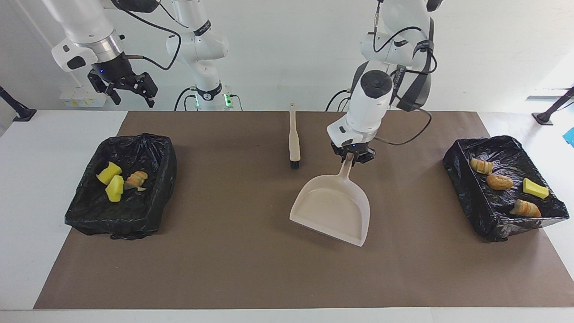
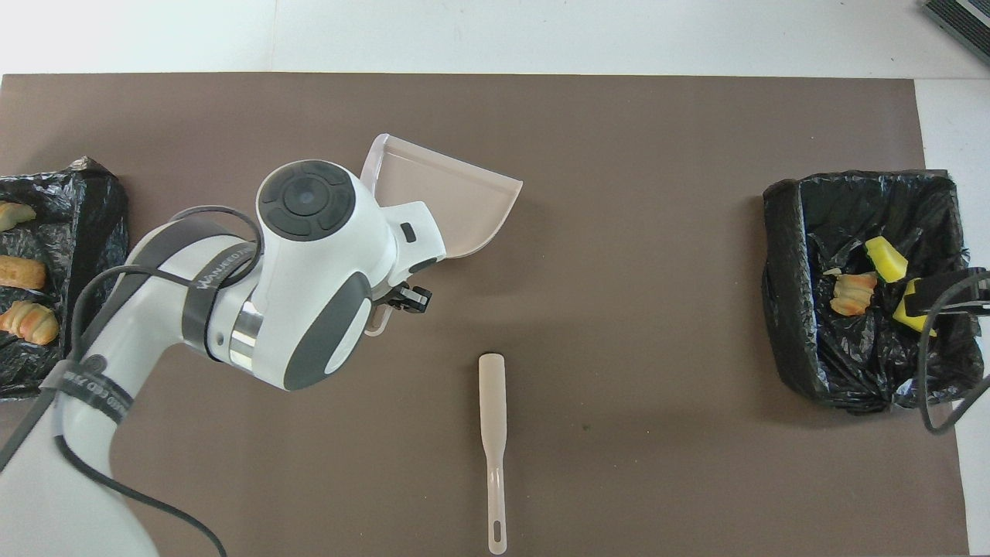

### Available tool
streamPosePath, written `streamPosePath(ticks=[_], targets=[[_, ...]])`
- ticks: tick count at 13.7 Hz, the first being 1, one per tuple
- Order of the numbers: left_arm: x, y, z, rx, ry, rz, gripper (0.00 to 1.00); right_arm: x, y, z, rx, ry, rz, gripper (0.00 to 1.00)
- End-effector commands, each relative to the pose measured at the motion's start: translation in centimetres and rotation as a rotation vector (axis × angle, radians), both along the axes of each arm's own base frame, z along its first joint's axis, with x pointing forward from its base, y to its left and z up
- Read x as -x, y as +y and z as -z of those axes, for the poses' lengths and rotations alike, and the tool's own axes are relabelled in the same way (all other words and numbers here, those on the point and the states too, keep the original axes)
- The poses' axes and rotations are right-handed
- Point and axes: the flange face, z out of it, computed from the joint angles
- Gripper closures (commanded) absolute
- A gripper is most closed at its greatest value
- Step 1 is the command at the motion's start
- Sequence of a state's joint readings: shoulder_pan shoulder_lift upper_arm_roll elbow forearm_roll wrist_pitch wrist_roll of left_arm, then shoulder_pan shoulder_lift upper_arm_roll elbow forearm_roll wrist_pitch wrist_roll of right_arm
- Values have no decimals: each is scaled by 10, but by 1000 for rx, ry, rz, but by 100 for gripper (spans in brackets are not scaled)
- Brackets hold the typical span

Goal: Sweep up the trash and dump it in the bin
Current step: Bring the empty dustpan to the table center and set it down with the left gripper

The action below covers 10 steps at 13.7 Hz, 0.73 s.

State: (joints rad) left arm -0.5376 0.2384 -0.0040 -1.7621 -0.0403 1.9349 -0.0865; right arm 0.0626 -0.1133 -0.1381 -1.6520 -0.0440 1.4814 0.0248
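My left gripper [image 1: 352, 158] [image 2: 396, 300] is shut on the handle of the beige dustpan [image 1: 332, 211] [image 2: 458, 203]. The empty pan hangs low over the middle of the brown mat, lip tilted down. The trash lies in two black-lined bins. The bin [image 1: 466, 193] [image 2: 100, 232] at the left arm's end holds bread pieces [image 1: 500, 181] and a yellow chunk [image 1: 535, 188]. The bin [image 1: 152, 152] [image 2: 781, 309] at the right arm's end holds yellow chunks [image 1: 114, 187] and a bread piece [image 1: 136, 179]. My right gripper [image 1: 130, 95] waits open, raised over that bin.
A beige brush [image 1: 293, 139] [image 2: 492, 433] lies on the mat [image 1: 233, 251] beside the dustpan, nearer to the robots, bristles pointing away from them. The left arm's white body covers part of the mat in the overhead view.
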Motion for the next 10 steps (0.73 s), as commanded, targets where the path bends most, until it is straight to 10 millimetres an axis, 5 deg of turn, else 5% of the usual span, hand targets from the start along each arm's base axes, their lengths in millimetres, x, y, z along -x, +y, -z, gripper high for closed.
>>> streamPosePath(ticks=[1, 5, 8, 9, 10], targets=[[-1, -50, 16, 20, -28, -120, 100, 7, 0, 0, -12, 10, -27, 0], [17, -133, 72, -8, -32, -241, 100, 8, 0, -2, -11, 13, -25, 0], [16, -132, 68, -24, -37, -322, 97, 7, 0, -1, -8, 8, -33, 0], [15, -131, 55, -28, -78, -369, 62, 6, 2, -1, -7, 9, -36, 0], [16, -127, 45, -36, -91, -379, 1, 6, 2, -1, -7, 8, -36, 0]])
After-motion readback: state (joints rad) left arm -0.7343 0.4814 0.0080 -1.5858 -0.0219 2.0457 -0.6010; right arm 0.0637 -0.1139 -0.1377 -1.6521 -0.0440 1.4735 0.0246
